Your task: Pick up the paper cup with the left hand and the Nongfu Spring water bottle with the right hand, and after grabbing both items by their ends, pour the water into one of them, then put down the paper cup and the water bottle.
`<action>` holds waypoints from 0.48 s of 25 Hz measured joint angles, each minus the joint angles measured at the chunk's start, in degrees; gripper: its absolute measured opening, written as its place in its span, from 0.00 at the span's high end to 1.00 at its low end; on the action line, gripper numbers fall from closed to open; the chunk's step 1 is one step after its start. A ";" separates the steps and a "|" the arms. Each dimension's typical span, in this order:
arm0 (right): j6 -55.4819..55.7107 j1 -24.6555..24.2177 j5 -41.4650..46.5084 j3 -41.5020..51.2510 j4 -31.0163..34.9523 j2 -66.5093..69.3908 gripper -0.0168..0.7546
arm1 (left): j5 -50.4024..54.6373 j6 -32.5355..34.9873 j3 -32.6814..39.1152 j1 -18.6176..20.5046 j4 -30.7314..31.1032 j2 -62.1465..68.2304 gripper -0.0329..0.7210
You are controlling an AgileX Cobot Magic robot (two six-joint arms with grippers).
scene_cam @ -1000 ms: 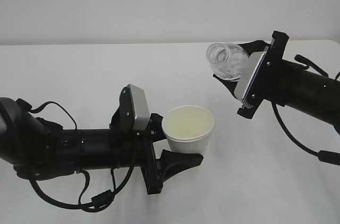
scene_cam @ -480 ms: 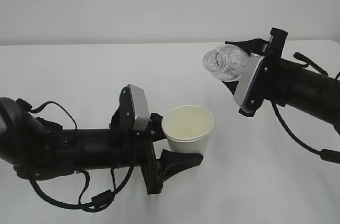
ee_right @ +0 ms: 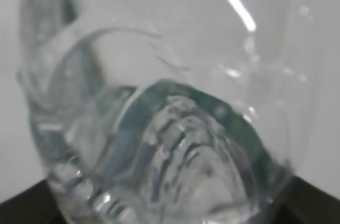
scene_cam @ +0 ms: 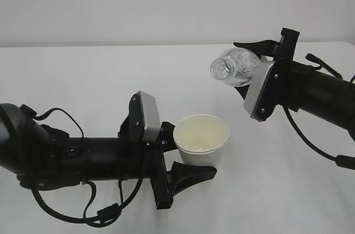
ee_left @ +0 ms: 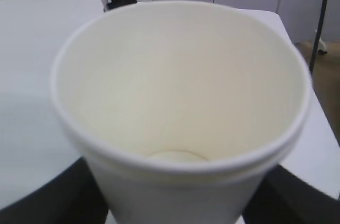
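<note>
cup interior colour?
Pale cream inside the paper cup, with a white rolled rim. Left wrist view shows it best.

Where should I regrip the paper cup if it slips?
Probably low on the paper cup's tapered wall, below the rolled rim, coming in level from the left as the left hand does now. The cup stands upright, so that keeps its open mouth clear for the tilted bottle.

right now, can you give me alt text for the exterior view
Two black robot arms work over a white table: the left end effector holds an upright paper cup, and the right end effector holds a tipped clear water bottle, mouth pointing left, up and to the cup's right.
</note>
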 joint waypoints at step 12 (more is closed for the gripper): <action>-5.65 0.00 -0.47 0.00 -1.41 0.00 0.34 | 0.00 0.00 0.00 -0.49 -2.48 0.00 0.32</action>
